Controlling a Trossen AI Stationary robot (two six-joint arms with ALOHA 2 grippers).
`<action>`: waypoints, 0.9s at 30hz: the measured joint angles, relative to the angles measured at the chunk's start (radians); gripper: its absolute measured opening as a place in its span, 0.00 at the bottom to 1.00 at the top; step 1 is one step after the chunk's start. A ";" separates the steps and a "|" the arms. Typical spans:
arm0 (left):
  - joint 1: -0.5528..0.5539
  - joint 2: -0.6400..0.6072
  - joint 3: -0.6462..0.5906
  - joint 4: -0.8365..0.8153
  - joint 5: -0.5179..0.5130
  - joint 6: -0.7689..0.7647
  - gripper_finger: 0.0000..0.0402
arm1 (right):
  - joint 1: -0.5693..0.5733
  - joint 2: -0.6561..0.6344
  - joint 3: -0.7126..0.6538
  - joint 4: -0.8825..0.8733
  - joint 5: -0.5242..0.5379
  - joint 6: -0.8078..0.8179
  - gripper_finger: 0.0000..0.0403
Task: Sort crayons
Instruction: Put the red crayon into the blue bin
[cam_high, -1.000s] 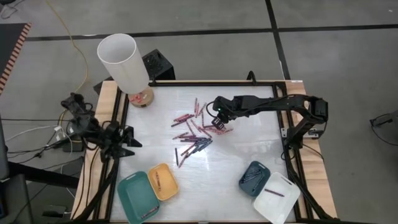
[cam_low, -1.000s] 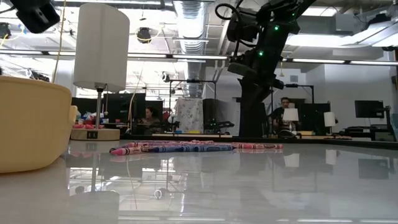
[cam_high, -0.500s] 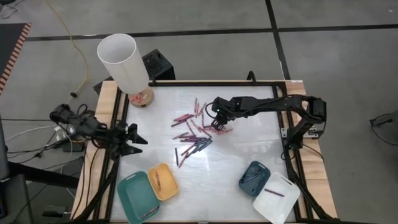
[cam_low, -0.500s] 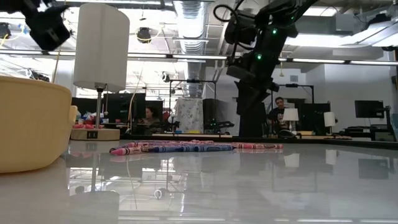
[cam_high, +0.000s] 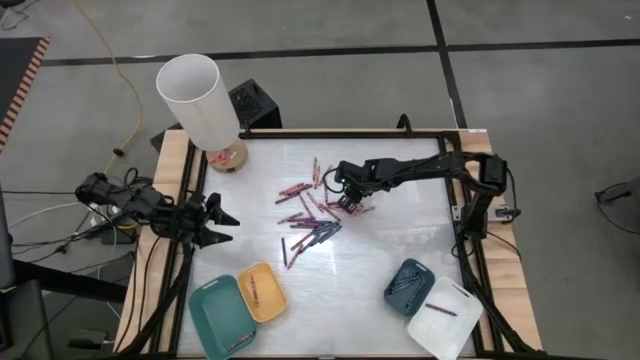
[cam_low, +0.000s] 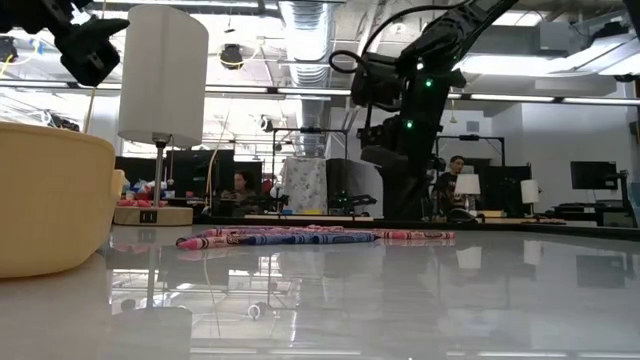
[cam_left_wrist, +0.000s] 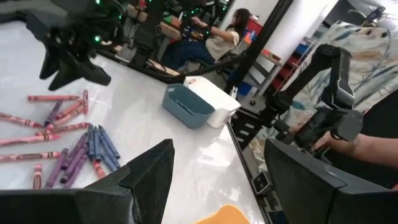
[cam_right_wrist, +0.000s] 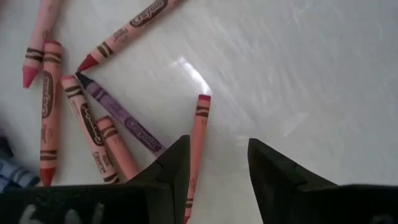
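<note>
Many crayons, red, pink, purple and dark blue, lie loose on the white table's middle; they also show in the low view and the left wrist view. My right gripper hangs open, fingers pointing down, low over the pile's right part. In the right wrist view its fingers stand beside the end of a pink crayon, with a purple crayon and more pink ones nearby. My left gripper is open and empty at the table's left edge, its fingers wide apart in its wrist view.
A white-shaded lamp stands at the far left corner. A teal tray and a yellow tray sit at the near left, a dark-blue tray and a white tray at the near right, each holding at least one crayon.
My right gripper has come down toward the crayon pile and gone slightly toward the table's left edge. My left arm has shifted, its gripper moving a little toward the table's right and far side. The crayons have not moved.
</note>
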 joint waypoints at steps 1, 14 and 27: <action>0.002 -0.001 -0.012 0.014 -0.001 0.000 0.60 | 0.000 0.000 0.000 -0.003 0.000 -0.001 0.38; 0.027 0.000 -0.200 0.223 0.012 -0.058 0.60 | 0.000 0.003 0.000 0.010 0.000 -0.005 0.38; 0.027 -0.081 -0.200 0.149 -0.010 -0.040 0.60 | 0.000 0.070 0.000 0.040 -0.001 -0.011 0.38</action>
